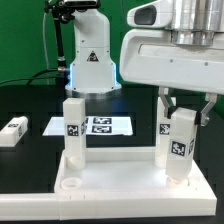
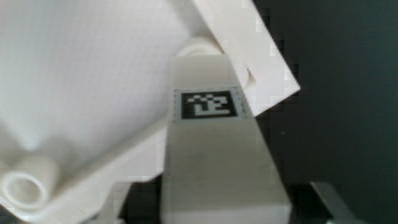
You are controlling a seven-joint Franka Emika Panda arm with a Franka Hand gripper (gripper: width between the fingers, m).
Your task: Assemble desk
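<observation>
The desk's white panel (image 1: 120,172) lies rim-up at the front of the table. One white tagged leg (image 1: 73,125) stands upright at the panel's corner on the exterior view's left. At the corner on the exterior view's right, my gripper (image 1: 182,118) is shut on the top of a second upright leg (image 1: 177,150). Whether that leg's foot sits in a socket I cannot tell. In the wrist view this leg (image 2: 217,150), with its tag (image 2: 212,104), fills the gap between my gripper's (image 2: 217,205) dark fingers (image 2: 146,205). The panel (image 2: 89,80) and a round socket (image 2: 31,185) show beside it.
A third leg (image 1: 12,132) lies on the black table at the exterior view's left. The marker board (image 1: 95,125) lies flat behind the panel. The arm's white base (image 1: 90,60) stands at the back.
</observation>
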